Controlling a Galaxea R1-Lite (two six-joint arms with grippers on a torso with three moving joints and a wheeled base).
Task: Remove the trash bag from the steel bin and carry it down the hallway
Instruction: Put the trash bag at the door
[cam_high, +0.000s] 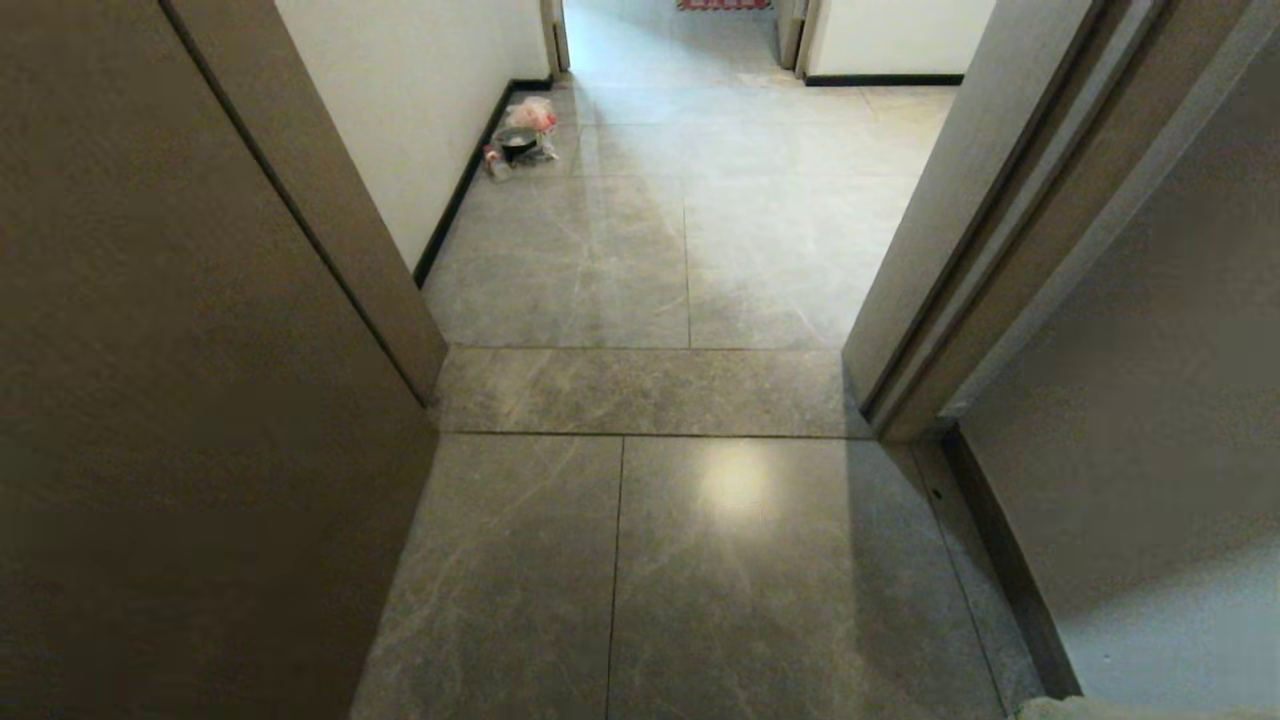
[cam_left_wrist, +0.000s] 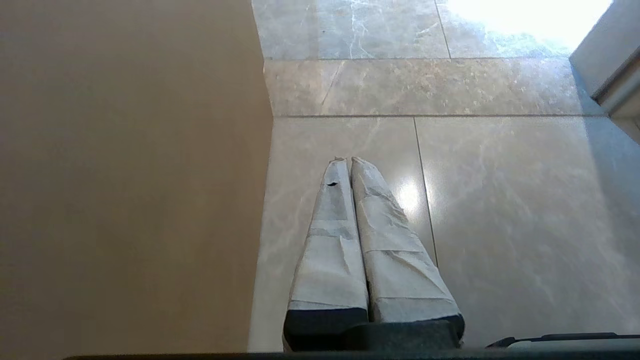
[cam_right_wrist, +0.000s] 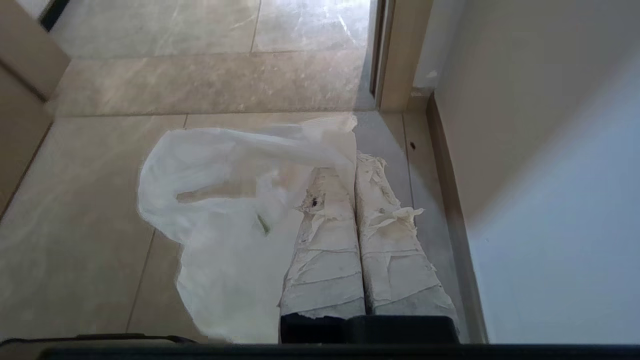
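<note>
I can read no writing or brand mark anywhere in my views; the only print I can make out is a small green fleck on the trash bag (cam_right_wrist: 220, 210), too small to read. My right gripper (cam_right_wrist: 356, 161) has its two tape-wrapped fingers (cam_right_wrist: 325, 260) pressed together with a fold of the bag's thin whitish plastic pinched at their tips. From that pinch the rest of the bag billows out to one side of the fingers and hangs down along them above the floor tiles (cam_right_wrist: 90, 225). My left gripper (cam_left_wrist: 349, 160) has its wrapped fingers (cam_left_wrist: 395, 250) closed tip to tip with nothing between them, hanging over the grey marble-look tiles beside a brown door (cam_left_wrist: 125, 175). From the head camera I look through a doorway into the hallway (cam_high: 690, 200). Far down it, against the left wall's dark baseboard (cam_high: 455, 200), sits a small clutter (cam_high: 522, 140) with something pinkish on top, too small to tell apart.
</note>
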